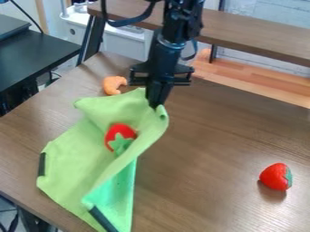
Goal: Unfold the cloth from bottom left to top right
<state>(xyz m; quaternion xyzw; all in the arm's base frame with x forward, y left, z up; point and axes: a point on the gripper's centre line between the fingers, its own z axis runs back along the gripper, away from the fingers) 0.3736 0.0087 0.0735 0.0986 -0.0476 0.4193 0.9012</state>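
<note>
Pinching the raised upper part of the cloth, my claw (157,100) points straight down from the top of the camera view, a little to the right of the view's upper left quarter. Under everything is the brown wooden bench (205,167), which fills most of the view. Behind it runs a long brown tabletop (260,36), and at the upper left stands a black table (36,54).

Next in size comes the green cloth (75,170), lying on the left half of my bench. It slopes from my grip down toward the bottom of the view, flat toward the lower left and lifted in a curling fold along its right side. Below that fold a brighter, mint-green part (116,188) shows. One dark strip (103,219) sits at the cloth's bottom end, another (41,164) on its left edge.

Near the middle of the cloth, in the hollow beside the lifted fold, is a red tomato (123,129) with a star-shaped green top pointing down the view. A strawberry (275,176) rests on the bench, well apart at the right, its green end facing right. Just beside the cloth's upper edge, left of my claw, lies a curved orange piece (111,85).
</note>
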